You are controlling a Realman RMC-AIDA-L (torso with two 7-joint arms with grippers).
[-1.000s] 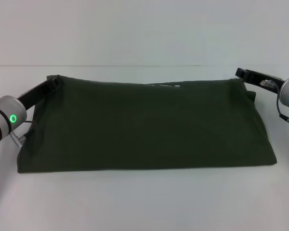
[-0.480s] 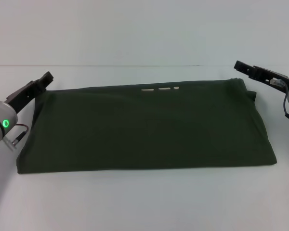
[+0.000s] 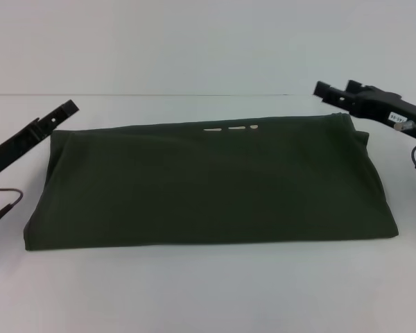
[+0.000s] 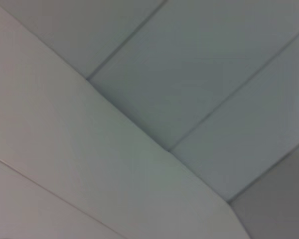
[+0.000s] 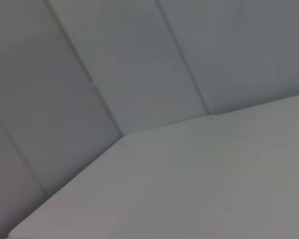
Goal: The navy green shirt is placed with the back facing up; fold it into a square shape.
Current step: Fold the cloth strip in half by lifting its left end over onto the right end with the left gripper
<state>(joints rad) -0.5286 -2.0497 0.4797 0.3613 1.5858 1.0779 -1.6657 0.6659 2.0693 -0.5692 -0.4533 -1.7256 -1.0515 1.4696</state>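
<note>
Light was even and soft, with faint shadows under the shirt [image 3: 208,184]; the wrist views were blurred, showing only pale panels.

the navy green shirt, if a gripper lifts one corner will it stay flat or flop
The navy green shirt would probably flop: it lies limp in soft folded layers with rounded edges. The layers may slide apart, since nothing pins them. It looks light, likely dragging on the table rather than rolling.
</note>
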